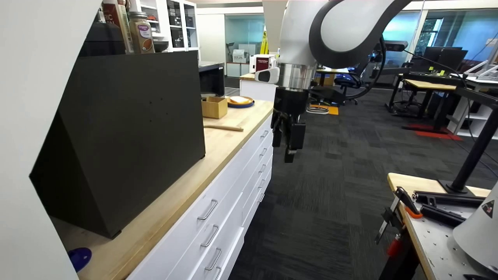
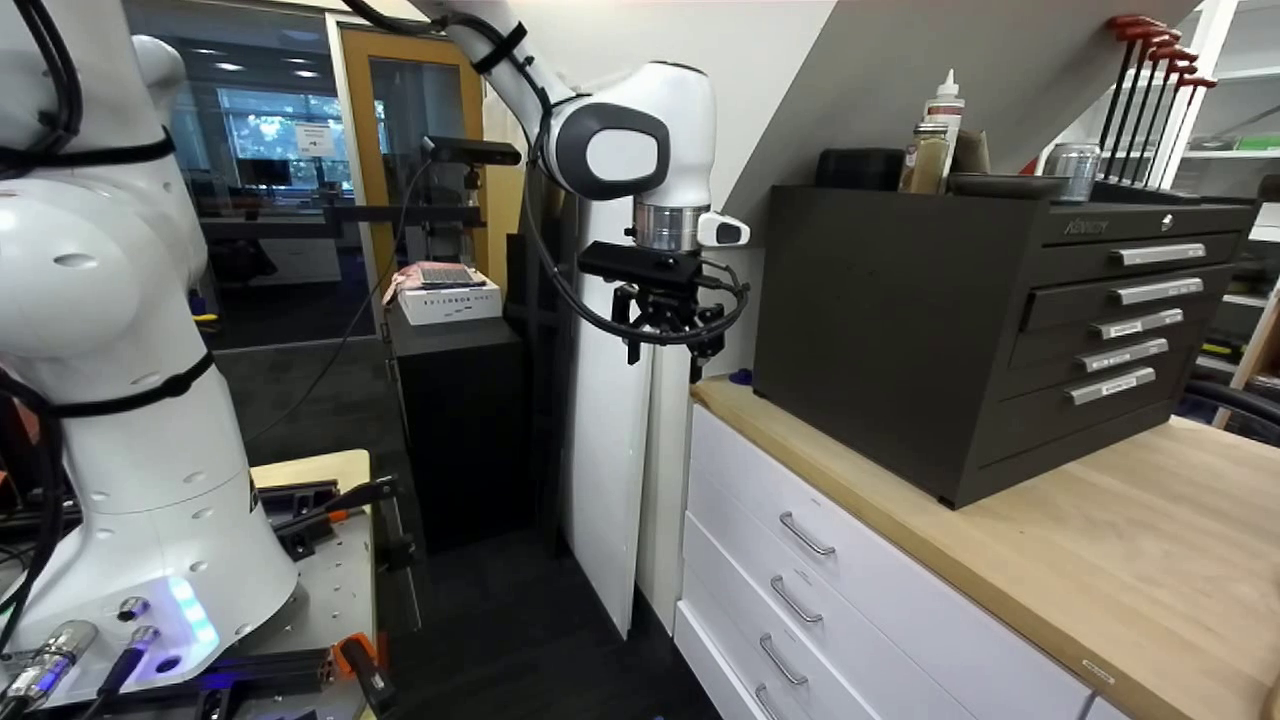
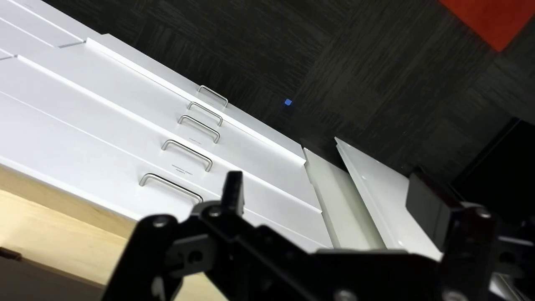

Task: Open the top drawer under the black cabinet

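I hold my gripper (image 3: 328, 184) with its fingers (image 3: 233, 192) spread wide. The top drawer (image 3: 92, 167) is closed beneath the wooden counter (image 3: 58, 228); its handle (image 3: 175, 185) ends beside one finger in the view, depth between them unclear. Four lower handles (image 3: 188, 149) follow in a row. The cabinet (image 3: 37, 282) occupies the lower-left corner. The floor (image 3: 355, 83) bears a blue square (image 3: 288, 102) and a red patch (image 3: 497, 21).

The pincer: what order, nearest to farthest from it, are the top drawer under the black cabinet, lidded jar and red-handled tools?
In an exterior view:
1. Top drawer: right of and below the pincer.
2. Lidded jar: higher up, on the black cabinet.
3. Red-handled tools: past the jar, rightmost.
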Motion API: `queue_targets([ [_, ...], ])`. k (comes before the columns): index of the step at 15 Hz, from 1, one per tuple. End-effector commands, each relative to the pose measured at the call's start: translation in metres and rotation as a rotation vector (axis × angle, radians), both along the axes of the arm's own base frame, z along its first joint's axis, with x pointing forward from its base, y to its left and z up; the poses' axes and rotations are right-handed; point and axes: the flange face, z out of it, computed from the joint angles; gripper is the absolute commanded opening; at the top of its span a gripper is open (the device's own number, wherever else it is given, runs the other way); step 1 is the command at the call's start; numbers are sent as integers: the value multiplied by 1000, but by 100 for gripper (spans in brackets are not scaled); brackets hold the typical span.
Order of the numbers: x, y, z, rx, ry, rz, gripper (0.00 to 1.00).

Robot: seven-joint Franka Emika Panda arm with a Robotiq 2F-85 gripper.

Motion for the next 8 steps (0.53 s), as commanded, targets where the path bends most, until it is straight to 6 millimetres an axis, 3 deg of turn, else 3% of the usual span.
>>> queue_targets([
  [1,0,0,0,0,1,0,100],
  [4,0,0,0,0,1,0,100],
  [8,9,4,-20,-88,-29,130,100],
])
